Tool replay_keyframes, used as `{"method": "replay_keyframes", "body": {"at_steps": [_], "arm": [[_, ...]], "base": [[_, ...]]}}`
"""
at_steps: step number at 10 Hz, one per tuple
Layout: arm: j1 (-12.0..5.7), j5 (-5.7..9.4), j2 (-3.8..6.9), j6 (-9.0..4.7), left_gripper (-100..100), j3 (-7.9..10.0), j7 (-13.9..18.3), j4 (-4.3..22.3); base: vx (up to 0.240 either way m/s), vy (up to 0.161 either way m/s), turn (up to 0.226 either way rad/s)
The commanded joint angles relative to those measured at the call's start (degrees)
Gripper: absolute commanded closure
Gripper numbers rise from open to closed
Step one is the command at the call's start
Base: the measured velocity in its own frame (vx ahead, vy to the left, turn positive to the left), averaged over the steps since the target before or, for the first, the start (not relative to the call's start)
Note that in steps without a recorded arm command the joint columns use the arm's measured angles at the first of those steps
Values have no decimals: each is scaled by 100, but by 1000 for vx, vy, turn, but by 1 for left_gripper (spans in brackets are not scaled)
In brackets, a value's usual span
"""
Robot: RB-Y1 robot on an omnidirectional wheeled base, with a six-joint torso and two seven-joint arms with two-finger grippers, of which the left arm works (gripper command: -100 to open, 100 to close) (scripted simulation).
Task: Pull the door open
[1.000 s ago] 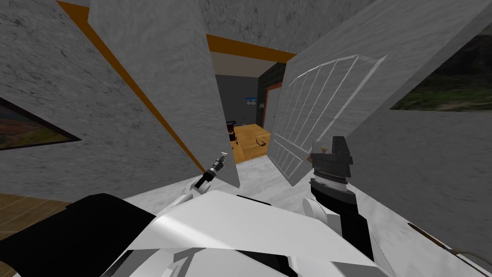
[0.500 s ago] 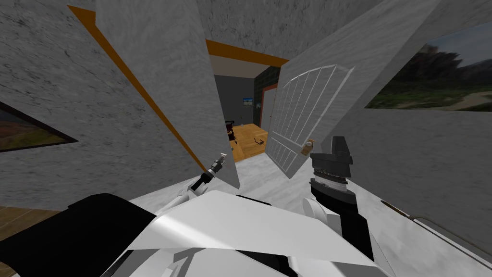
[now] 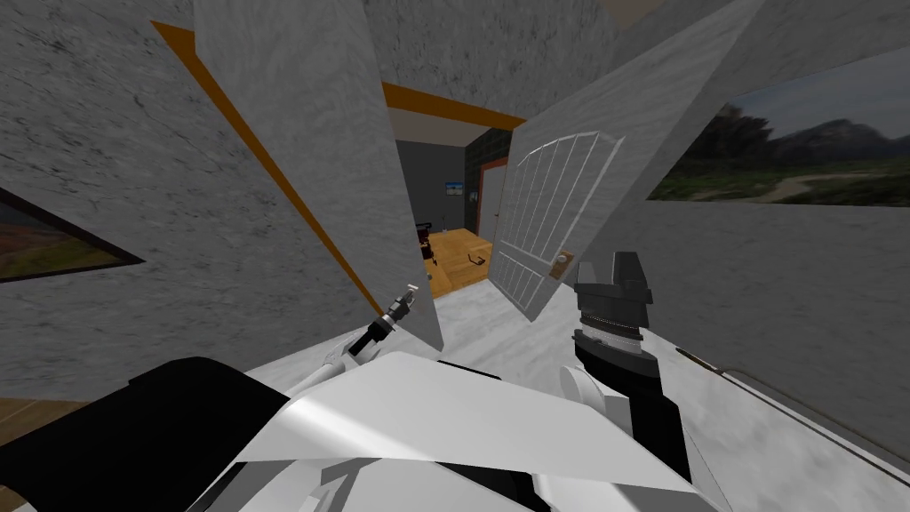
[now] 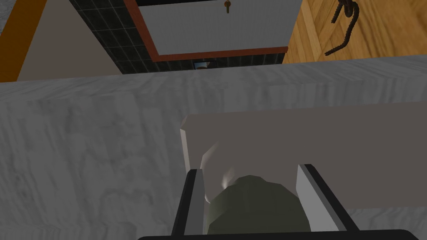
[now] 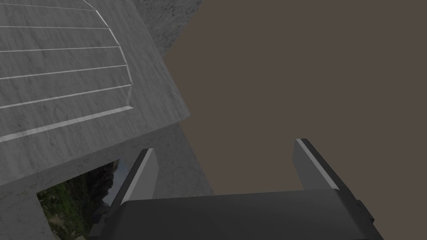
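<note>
A tall grey door slab [image 3: 302,151] stands ajar at the left of the doorway, orange frame [image 3: 444,100] behind it. My left gripper [image 3: 409,298] is at the slab's free edge. In the left wrist view, my left gripper [image 4: 250,183] is shut on a dark olive door knob [image 4: 254,204], fingers against its sides, beside a pale slab [image 4: 317,137]. A second grey door [image 3: 551,213] with white panel lines and a tan knob [image 3: 562,260] stands swung open on the right. My right gripper [image 3: 622,267] is raised near it, open and empty [image 5: 227,166].
Grey marbled walls close in on both sides, with a landscape picture [image 3: 782,169] on the right wall and another [image 3: 44,244] on the left. Through the gap lies a wooden floor [image 3: 458,253] with a dark object [image 3: 477,260] and a white door [image 4: 217,29] framed in red-brown.
The whole view has shifted as I moved: the panelled door and the right picture slid left, and its tan knob came into full view. The left gripper stays at the slab's edge.
</note>
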Motion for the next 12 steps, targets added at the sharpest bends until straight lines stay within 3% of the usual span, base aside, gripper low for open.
{"method": "replay_keyframes", "body": {"at_steps": [1, 8, 10, 11, 12], "arm": [[6, -1, 53, -85, 100, -18, 42, 39], [17, -2, 335, -513, 100, -120, 260, 275], [20, -2, 390, -597, 100, -140, 303, 321], [16, -14, 360, -576, 100, -169, 296, 318], [37, -23, 410, -670, 100, -206, 330, 357]], "base": [[-190, 117, -174], [-189, 100, -138], [-171, 90, -105], [-74, 29, -24], [-112, 65, -121]]}}
